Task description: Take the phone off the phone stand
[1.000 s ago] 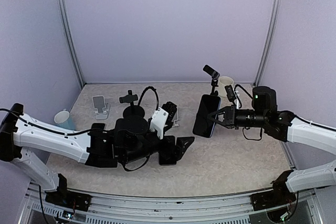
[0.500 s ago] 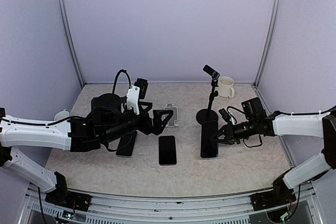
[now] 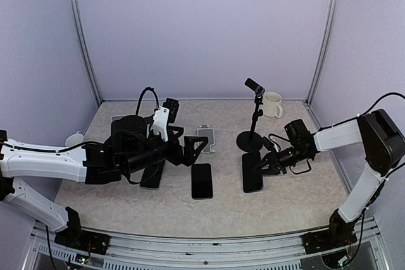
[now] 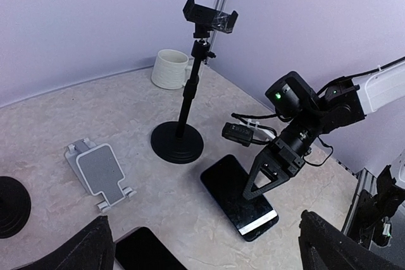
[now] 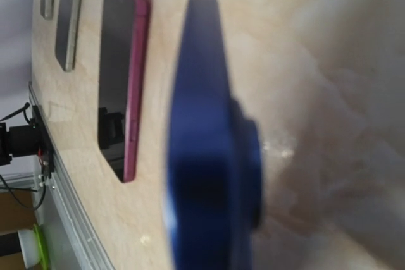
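The dark blue phone [image 3: 251,176] lies flat on the table just in front of the tall black phone stand [image 3: 254,136], whose clamp at the top is empty. My right gripper [image 3: 262,167] reaches in from the right and is shut on the phone's right end. In the left wrist view one finger rests on top of the phone [image 4: 235,184], near the stand [image 4: 178,141]. The right wrist view shows the phone's blurred blue edge [image 5: 202,156] close up. My left gripper [image 3: 193,148] hovers open and empty above the table's middle.
Three other phones [image 3: 202,180] [image 3: 152,175] lie flat left of the blue one; the red one shows in the right wrist view [image 5: 134,80]. A flat grey stand [image 3: 205,138] lies behind them. A white mug [image 3: 273,104] stands back right, a pale cup [image 3: 74,138] far left.
My right gripper has brought the phone from upright in the air down flat onto the table. My left arm has drawn back from the red phone and risen to the left.
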Controlling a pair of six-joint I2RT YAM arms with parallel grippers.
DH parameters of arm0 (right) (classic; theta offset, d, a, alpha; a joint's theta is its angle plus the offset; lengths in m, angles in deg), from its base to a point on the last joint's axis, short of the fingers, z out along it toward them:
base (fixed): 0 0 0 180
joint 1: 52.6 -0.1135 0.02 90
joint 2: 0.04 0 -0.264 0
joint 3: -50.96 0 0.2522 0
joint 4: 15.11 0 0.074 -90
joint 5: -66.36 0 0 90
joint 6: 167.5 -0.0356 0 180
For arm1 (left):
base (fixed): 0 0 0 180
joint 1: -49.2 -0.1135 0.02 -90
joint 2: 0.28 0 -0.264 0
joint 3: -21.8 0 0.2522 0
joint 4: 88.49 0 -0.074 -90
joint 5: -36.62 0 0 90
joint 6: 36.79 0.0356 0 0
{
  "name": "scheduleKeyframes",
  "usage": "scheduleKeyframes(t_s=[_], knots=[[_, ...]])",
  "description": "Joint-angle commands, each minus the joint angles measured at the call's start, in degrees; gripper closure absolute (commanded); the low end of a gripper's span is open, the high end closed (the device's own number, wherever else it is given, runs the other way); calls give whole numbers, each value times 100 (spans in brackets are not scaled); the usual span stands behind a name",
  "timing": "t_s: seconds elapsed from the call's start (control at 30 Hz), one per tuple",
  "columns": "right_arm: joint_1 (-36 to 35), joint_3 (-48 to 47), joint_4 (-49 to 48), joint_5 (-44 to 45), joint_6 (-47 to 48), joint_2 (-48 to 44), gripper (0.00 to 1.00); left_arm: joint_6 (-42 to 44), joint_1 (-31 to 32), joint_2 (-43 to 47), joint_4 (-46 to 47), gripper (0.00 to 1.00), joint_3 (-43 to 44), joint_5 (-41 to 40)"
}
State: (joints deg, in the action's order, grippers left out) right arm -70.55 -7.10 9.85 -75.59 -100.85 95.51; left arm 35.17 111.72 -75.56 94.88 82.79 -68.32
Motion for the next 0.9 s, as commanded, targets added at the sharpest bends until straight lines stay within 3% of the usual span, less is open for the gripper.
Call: scheduleKeyframes(t_s=[0.0, 0.23, 0.87], knots=[[102, -200, -180, -389, 167, 282, 100, -66, -88, 84, 157, 1, -135, 130], [245, -316, -189, -388, 286, 706, 97, -99, -133, 135, 196, 1, -250, 117], [466, -423, 213, 117, 465, 773, 57, -181, -318, 186, 97, 1, -306, 2]])
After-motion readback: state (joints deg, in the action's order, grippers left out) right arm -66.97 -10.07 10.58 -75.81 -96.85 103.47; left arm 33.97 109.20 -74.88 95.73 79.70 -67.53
